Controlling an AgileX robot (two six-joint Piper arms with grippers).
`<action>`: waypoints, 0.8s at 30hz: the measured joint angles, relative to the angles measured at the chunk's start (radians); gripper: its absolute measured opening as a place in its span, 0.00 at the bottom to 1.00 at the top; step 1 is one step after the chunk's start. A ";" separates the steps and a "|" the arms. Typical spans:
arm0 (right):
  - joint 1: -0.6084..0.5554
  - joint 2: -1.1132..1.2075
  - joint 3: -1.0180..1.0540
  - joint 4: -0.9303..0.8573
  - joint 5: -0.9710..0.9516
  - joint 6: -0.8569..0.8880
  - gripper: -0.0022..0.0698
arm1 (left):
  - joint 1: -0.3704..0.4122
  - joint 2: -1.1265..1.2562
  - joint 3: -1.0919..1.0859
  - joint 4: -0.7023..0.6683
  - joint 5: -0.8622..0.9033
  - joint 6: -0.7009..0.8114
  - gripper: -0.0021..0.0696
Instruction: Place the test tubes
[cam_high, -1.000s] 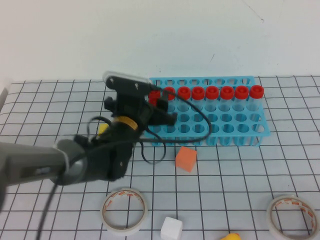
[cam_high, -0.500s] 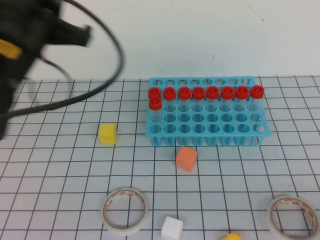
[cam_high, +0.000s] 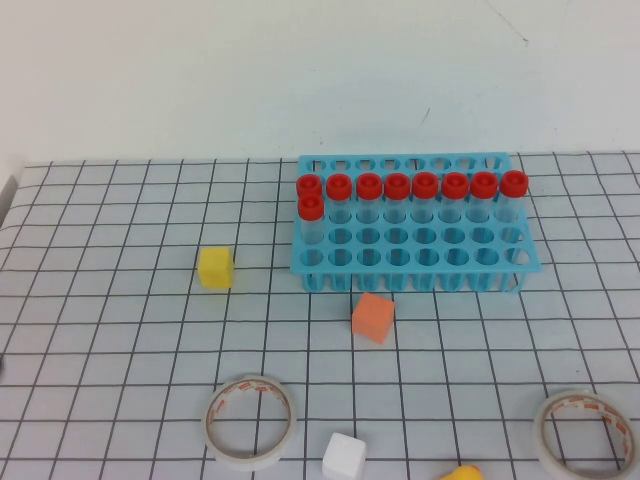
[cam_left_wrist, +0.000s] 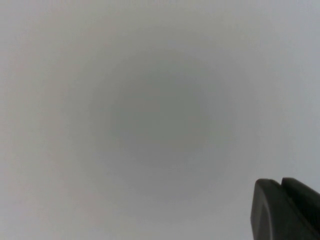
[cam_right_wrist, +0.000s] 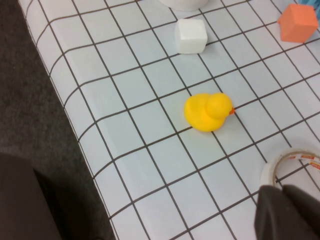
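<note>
A blue test tube rack (cam_high: 520, 262) stands at the back of the gridded table. Several red-capped test tubes (cam_high: 412, 186) fill one of its back rows, and one more tube (cam_high: 311, 208) stands alone at the left end of the row in front. Neither arm shows in the high view. My left gripper (cam_left_wrist: 280, 187) is shut on nothing and faces a blank grey surface. My right gripper (cam_right_wrist: 281, 192) is shut and empty, hanging over the table's near right corner beside a tape roll (cam_right_wrist: 290, 162).
A yellow cube (cam_high: 215, 267), an orange cube (cam_high: 373, 317) and a white cube (cam_high: 343, 457) lie in front of the rack. Two tape rolls (cam_high: 250, 421) (cam_high: 586, 428) and a yellow duck (cam_right_wrist: 207, 112) sit near the front edge. Dark floor (cam_right_wrist: 30, 125) lies beyond that edge.
My left arm was at the rack's left end, then swung up and left out of the high view. Its gripper went from open to shut. The lone tube stays in the rack.
</note>
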 joint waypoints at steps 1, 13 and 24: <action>0.000 0.000 0.000 0.000 0.000 0.000 0.03 | 0.000 -0.037 0.050 0.011 0.011 -0.013 0.03; 0.000 0.000 0.000 0.000 0.000 0.000 0.03 | 0.002 -0.261 0.414 -0.166 0.080 -0.056 0.03; 0.000 0.000 0.000 0.000 0.000 0.000 0.03 | 0.004 -0.261 0.441 -0.200 0.363 0.009 0.03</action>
